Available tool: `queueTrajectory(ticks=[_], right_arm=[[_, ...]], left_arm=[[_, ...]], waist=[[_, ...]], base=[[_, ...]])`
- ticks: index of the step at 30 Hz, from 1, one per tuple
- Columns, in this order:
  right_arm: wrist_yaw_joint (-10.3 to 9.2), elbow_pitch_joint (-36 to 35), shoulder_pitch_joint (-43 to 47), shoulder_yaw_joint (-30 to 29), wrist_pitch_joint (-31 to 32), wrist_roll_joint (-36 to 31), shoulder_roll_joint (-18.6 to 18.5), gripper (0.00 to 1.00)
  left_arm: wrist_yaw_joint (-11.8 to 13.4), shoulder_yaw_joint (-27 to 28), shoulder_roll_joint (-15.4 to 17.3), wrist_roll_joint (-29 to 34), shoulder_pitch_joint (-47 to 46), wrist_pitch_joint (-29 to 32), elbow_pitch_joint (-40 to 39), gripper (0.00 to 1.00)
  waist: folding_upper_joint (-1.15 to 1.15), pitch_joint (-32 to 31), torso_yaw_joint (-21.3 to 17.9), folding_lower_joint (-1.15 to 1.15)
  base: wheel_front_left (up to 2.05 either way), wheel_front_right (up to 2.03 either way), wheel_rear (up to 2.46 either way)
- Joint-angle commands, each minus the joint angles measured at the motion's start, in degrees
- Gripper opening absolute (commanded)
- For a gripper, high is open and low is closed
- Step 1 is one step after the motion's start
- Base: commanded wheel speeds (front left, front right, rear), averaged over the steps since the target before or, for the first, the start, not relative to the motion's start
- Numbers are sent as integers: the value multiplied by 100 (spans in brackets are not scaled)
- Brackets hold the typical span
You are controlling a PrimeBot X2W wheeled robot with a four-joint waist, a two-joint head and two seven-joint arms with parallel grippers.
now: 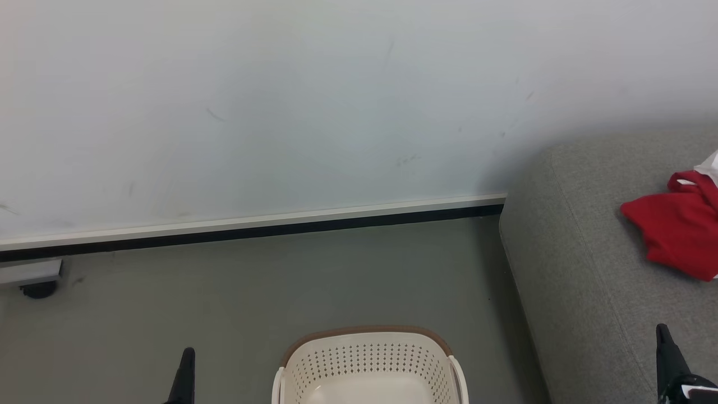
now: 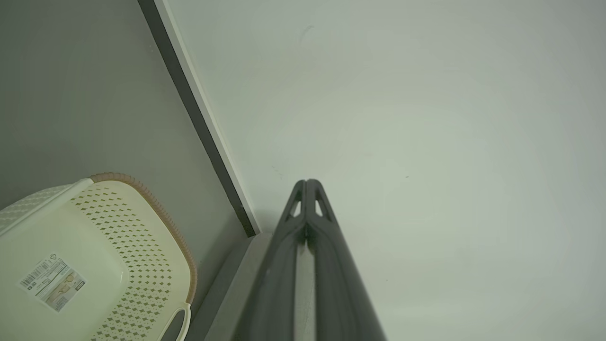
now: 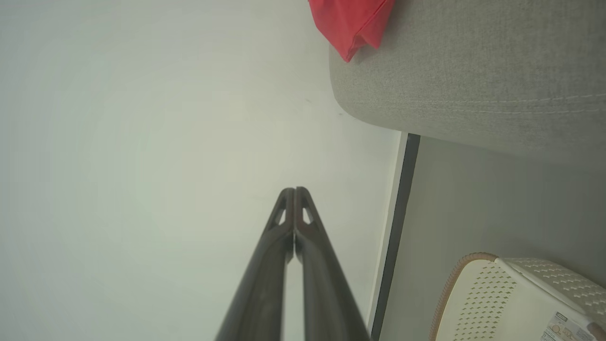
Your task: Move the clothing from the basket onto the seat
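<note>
Grey floor [image 1: 224, 292] by white wall [image 1: 280, 112]; basket [image 1: 367, 359] low centre, seems empty from what I see. Red clothing [image 1: 673, 230] lies on seat [image 1: 583, 252]. My left tool [image 2: 307, 182] and right tool [image 3: 294, 190] pinched closed, gripping nothing.

Right tool [image 3: 294, 190] closed, empty, facing wall [image 3: 142, 118]; red clothing [image 3: 352, 21] on seat [image 3: 473, 71]; basket [image 3: 478, 303] on floor [image 3: 473, 199].

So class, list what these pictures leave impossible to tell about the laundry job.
- Head view: the basket is cut by the bottom edge; its near half is unseen.
- Head view: the clothing on the seat runs off the right edge; full shape unclear.
- Left wrist view: the basket's label print is too small.
</note>
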Motion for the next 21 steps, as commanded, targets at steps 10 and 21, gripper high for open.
queueTrajectory(ticks=[10, 21], right_arm=[[2, -14, -82, -20, 42, 641, -127, 0], [2, 0, -133, -23, 64, 1184, -210, 0]], left_arm=[[-40, 5, 1, -508, -157, 104, 22, 0], [-53, 2, -1, -910, -206, 188, 46, 0]], waist=[[0, 34, -16, 0], [0, 70, -32, 0]], base=[[0, 0, 0], [0, 0, 0]])
